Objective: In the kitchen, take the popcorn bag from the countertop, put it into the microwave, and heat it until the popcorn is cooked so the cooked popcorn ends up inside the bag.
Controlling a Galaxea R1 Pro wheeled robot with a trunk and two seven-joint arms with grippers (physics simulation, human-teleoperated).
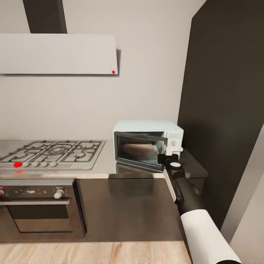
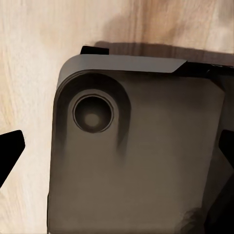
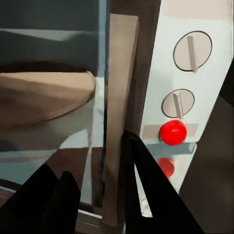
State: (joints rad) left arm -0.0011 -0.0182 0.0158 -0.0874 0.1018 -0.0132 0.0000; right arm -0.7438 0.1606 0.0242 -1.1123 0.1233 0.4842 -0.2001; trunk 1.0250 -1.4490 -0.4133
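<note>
The pale mint microwave [image 1: 148, 143] stands on the grey countertop [image 1: 106, 168] with its glass door [image 1: 139, 152] slightly ajar. Inside it, seen through the glass, lies the tan popcorn bag [image 1: 137, 149], which shows in the right wrist view as a rounded brown shape [image 3: 44, 97]. My right gripper [image 1: 168, 158] is at the door's free edge [image 3: 119, 97], one finger on each side of it, narrowed onto it. Beside it are the panel's two knobs and a red button [image 3: 173, 131]. My left gripper [image 2: 118, 153] hangs open over the robot's base and the wood floor.
A gas hob [image 1: 55, 152] with grey grates lies left of the microwave, with a dark oven [image 1: 36, 209] below it and a white hood [image 1: 58, 53] above. A tall dark cabinet [image 1: 227, 110] stands close on the microwave's right.
</note>
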